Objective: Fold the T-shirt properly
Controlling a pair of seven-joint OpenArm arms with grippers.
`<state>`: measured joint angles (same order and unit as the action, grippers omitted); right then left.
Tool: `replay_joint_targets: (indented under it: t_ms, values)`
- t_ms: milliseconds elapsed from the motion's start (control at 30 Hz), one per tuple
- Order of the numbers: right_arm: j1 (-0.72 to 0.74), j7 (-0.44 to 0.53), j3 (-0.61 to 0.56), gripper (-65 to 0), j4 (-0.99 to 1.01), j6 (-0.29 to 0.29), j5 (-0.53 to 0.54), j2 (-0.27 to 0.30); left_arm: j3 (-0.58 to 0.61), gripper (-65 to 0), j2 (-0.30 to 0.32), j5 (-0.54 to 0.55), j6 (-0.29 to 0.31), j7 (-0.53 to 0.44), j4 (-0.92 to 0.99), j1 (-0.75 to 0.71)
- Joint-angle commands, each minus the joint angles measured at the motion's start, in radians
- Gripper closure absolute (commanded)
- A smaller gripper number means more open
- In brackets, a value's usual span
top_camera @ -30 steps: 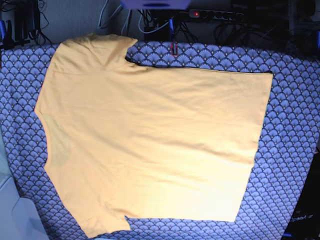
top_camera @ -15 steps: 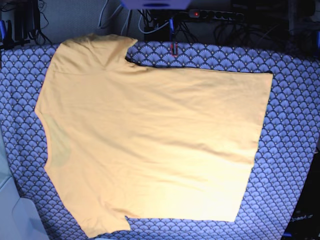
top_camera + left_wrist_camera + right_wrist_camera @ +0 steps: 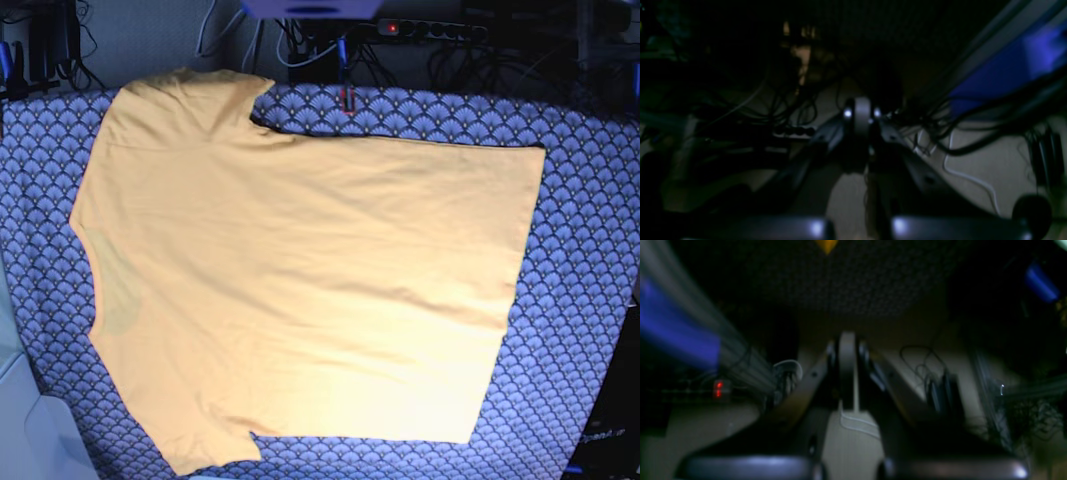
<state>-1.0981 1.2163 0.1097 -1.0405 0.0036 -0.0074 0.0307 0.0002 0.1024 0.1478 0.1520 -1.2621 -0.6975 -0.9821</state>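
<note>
T-shirt (image 3: 300,290), plain orange-yellow, lies spread flat and face-up on the blue-grey scallop-patterned cloth (image 3: 585,260) that covers my surface. Its collar end is toward the cloth's left side and its straight hem toward the cloth's right, with one sleeve reaching the cloth's far edge and the other its near edge. I judge it is laid out this way so the sleeves and sides can be turned in cleanly; no fold has been made yet.

Neither of my arms shows in the base view, so both are well apart from the shirt. The wrist views fill that gap: my left gripper (image 3: 862,125) is clenched with nothing between its jaws, looking at dark floor and cables (image 3: 960,166). My right gripper (image 3: 847,373) is likewise clenched and empty, and only its view catches a small orange-yellow tip of the shirt beyond the cloth's hanging edge. Both views are dim and blurred.
</note>
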Motion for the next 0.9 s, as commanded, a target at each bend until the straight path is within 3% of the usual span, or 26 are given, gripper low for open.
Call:
replay_joint_targets:
  t_ms: [0,100,300,467,533,700,867]
  values:
    - [-0.057,0.001,0.008,0.0,-0.094,0.003,0.008,-0.002,-0.001,0.0,0.01,0.022,-0.001,-0.034,-0.107,-0.077]
    - [-0.124,-0.14,0.022,0.0,-0.332,0.005,0.008,-0.01,-0.001,0.0,0.055,0.062,-0.001,0.065,-0.41,-0.215]
    - [-0.164,-0.455,0.022,0.0,-0.722,0.008,0.011,-0.008,-0.042,0.0,0.145,0.141,-0.002,0.388,-0.902,-0.326]
    - [-0.103,-0.741,0.018,0.0,-0.94,0.009,0.013,-0.002,-0.17,0.0,0.142,0.152,-0.004,0.73,-1.183,-0.308]
    - [-0.057,-0.821,0.018,0.0,-0.955,0.011,0.013,-0.001,-0.223,0.0,0.115,0.152,-0.004,0.862,-1.292,-0.289]
    - [0.06,-1.008,0.031,0.0,-0.956,0.143,0.013,-0.008,-0.38,0.0,0.049,0.152,-0.002,1.017,-1.33,-0.172]
    - [0.177,-1.157,0.075,0.0,-0.956,0.154,0.013,-0.018,-0.447,0.0,0.052,0.151,0.013,1.347,-1.33,0.021]
